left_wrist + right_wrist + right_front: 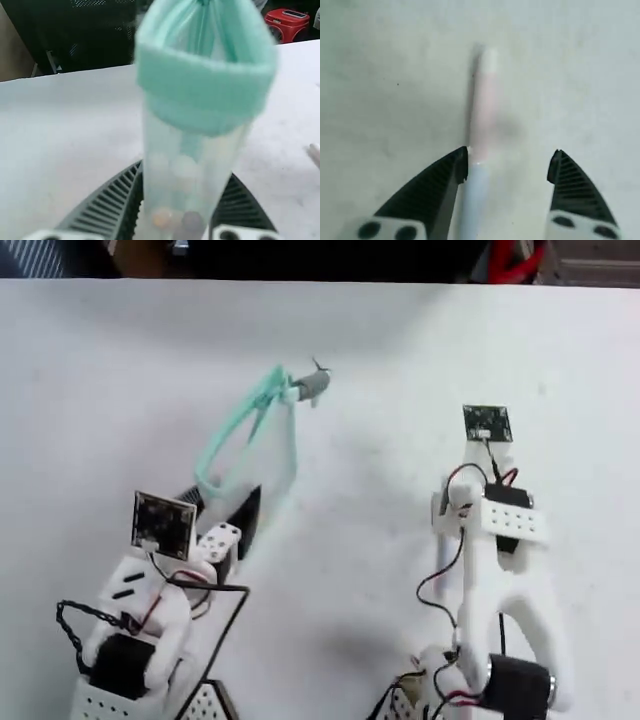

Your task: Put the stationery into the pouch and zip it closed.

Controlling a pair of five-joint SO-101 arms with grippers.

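The pouch point(245, 440) is clear plastic with a teal rim and is lifted off the white table, its mouth gaping. My left gripper point(236, 515) is shut on its lower end. In the left wrist view the pouch point(200, 85) rises between the ribbed fingers point(112, 202), and small round items point(172, 217) show through its wall. A grey zipper tab point(312, 386) sticks out at its far end. A pale pen point(485, 100), pinkish with a bluish end, lies flat on the table. My right gripper point(510, 160) hangs open over it, one finger touching the barrel.
The right arm point(490, 515) stands over the table's right half, covering its own gripper from above. A red object point(515, 260) sits beyond the table's far edge. A pale stick end point(314, 150) lies on the table beside the pouch.
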